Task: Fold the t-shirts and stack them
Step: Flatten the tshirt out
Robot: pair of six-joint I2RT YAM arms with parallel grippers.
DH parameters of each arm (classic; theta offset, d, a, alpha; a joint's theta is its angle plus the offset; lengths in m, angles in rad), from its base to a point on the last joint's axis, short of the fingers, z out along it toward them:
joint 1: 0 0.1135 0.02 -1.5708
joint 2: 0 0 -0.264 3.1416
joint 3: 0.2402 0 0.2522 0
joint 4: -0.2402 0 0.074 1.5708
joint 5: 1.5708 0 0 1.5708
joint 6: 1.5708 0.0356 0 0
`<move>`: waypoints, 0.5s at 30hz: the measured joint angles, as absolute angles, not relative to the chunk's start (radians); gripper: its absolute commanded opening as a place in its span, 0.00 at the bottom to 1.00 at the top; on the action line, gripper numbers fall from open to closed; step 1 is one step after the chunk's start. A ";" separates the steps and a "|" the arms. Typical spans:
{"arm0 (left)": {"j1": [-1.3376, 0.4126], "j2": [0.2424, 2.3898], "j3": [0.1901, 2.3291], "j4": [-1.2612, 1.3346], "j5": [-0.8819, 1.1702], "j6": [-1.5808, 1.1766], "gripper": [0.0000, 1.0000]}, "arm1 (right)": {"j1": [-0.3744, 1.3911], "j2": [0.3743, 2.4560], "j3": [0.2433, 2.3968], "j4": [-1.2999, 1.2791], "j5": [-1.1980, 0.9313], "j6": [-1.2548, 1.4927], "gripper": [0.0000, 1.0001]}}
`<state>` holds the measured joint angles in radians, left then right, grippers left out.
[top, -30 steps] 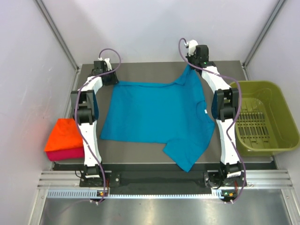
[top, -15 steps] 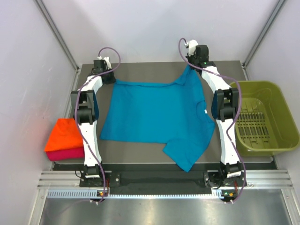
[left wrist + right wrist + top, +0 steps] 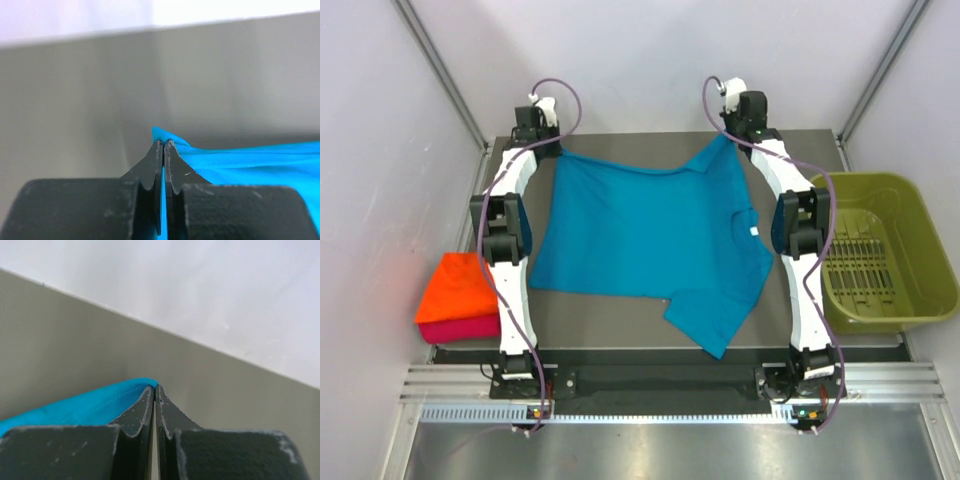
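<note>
A teal-blue t-shirt [image 3: 650, 245] lies spread across the grey table, with a small white neck label [image 3: 754, 232] at its right side. My left gripper [image 3: 544, 148] is shut on the shirt's far left corner; in the left wrist view blue cloth [image 3: 240, 162] sits pinched between its fingertips [image 3: 163, 145]. My right gripper [image 3: 728, 138] is shut on the shirt's far right sleeve; in the right wrist view the blue hem [image 3: 90, 405] runs to its closed tips [image 3: 154, 388]. A folded orange shirt [image 3: 460, 288] lies on a folded magenta-pink shirt [image 3: 455, 330] at the table's left edge.
An olive-green plastic basket [image 3: 875, 250] stands on the table's right side. Pale walls enclose the table at the back and sides. Both arms reach along the shirt's left and right edges to the far end.
Both grippers have moved farther back and a little up, pulling the teal shirt's far edge taut toward the back of the table. The folded pile has not moved.
</note>
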<state>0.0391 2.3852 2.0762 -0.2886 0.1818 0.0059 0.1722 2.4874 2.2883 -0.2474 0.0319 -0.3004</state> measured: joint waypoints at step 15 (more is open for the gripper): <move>0.012 2.509 2.358 -0.430 0.131 0.150 0.00 | 0.154 2.546 2.391 -0.131 0.076 -0.321 0.00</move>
